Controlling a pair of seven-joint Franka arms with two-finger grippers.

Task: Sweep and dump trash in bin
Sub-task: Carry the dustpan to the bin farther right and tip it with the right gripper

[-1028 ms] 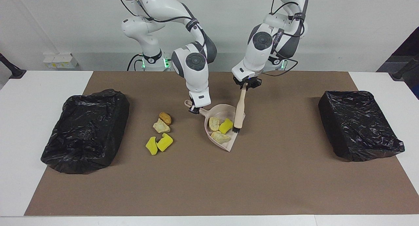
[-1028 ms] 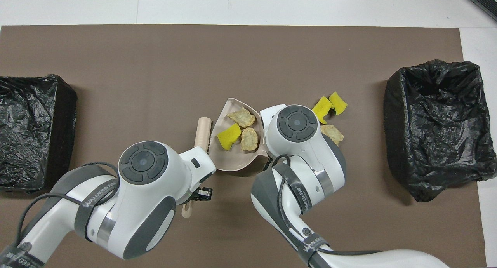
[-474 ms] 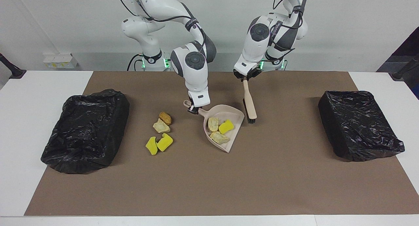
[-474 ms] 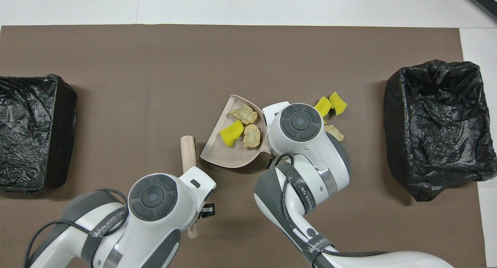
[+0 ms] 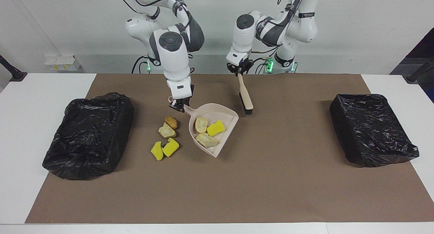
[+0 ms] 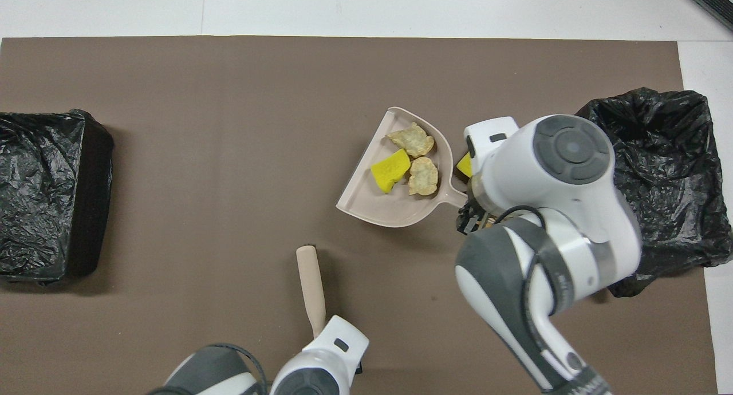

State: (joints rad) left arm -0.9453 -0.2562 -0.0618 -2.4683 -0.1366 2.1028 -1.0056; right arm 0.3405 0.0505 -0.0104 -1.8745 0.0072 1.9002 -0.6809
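My right gripper (image 5: 179, 108) is shut on the handle of the beige dustpan (image 5: 231, 116), holding it well above the mat, beside the loose trash. Three trash chunks lie in the pan: two beige (image 5: 201, 124) (image 5: 207, 140) and one yellow (image 5: 216, 128). On the mat lie an orange-brown chunk (image 5: 171, 122), a beige chunk (image 5: 166, 130) and two yellow chunks (image 5: 156, 151) (image 5: 171, 147). My left gripper (image 5: 239, 72) is shut on the brush (image 5: 245, 96), which hangs bristles down over the mat near the robots. From overhead, the dustpan (image 6: 372, 203) and brush (image 6: 311, 289) show; my right arm covers most loose trash.
Two bins lined with black bags stand on the brown mat: one (image 5: 88, 135) at the right arm's end, close to the loose chunks, the other (image 5: 371, 129) at the left arm's end. White table surrounds the mat.
My left gripper moved the brush away from the pan and drew it back toward the robots. My right gripper raised the loaded dustpan and carried it toward the right arm's end.
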